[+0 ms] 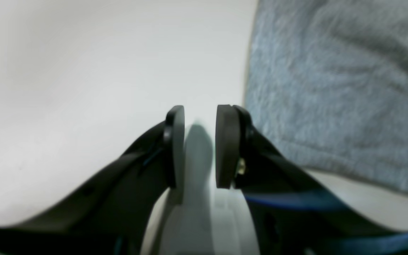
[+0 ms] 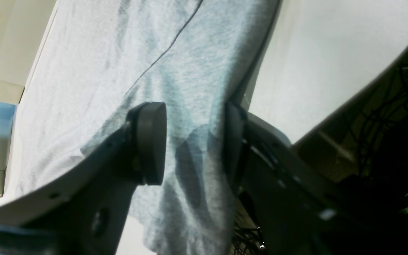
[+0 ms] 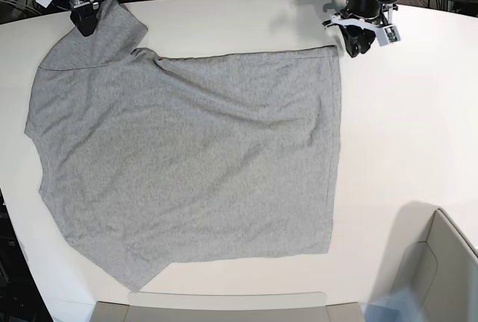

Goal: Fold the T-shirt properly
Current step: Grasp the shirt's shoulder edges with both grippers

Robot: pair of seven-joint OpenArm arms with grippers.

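While the T-shirt point(image 3: 187, 158) lies flat on the counter point(image 3: 403, 135), both arms' jaws stand released: left beside its corner, right over its sleeve.

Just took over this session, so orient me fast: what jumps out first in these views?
A large grey T-shirt lies spread nearly flat, plain side up, across the white table. The right gripper is over the sleeve at the far corner, jaws open with cloth showing between them in its wrist view. The left gripper is just off the shirt's other far corner, open over bare table and holding nothing.
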